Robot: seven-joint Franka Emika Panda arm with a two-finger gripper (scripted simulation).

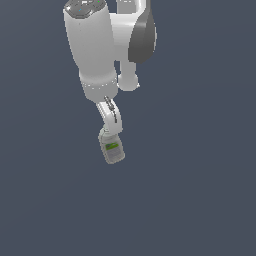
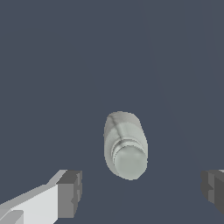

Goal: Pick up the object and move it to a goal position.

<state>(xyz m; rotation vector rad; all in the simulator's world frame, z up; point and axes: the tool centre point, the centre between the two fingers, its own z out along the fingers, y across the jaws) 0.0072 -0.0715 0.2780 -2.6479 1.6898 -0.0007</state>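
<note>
Looking down through my wrist view, I see my fingers (image 2: 142,192) spread wide, with one dark pad (image 2: 70,192) on one side of the frame and the other pad at the opposite edge, and nothing between them. They hold nothing.

The bottle (image 2: 125,144) lies on the flat grey-blue counter (image 2: 52,65), ahead of the open gap and roughly centred between the two pads, though not yet inside it. Its rounded cap (image 2: 130,162) points toward my wrist and its body runs away from me, so I judge the long axis to run roughly across the line joining my pads, tilted only a little. That suits a grip across the narrow body, which looks well slimmer than my opening.

In the exterior view the bottle (image 1: 111,147) sits just below the tip of my arm, with my fingers (image 1: 111,117) close above it; from that angle I cannot tell whether anything touches it. I judge that the coming move is a short descent so the pads straddle the body below the cap, then a close.

On the bottle's side is a green label patch (image 1: 112,146). Whatever is printed on it is too small to read, and I can make out no brand. No goal marker shows in either view.
</note>
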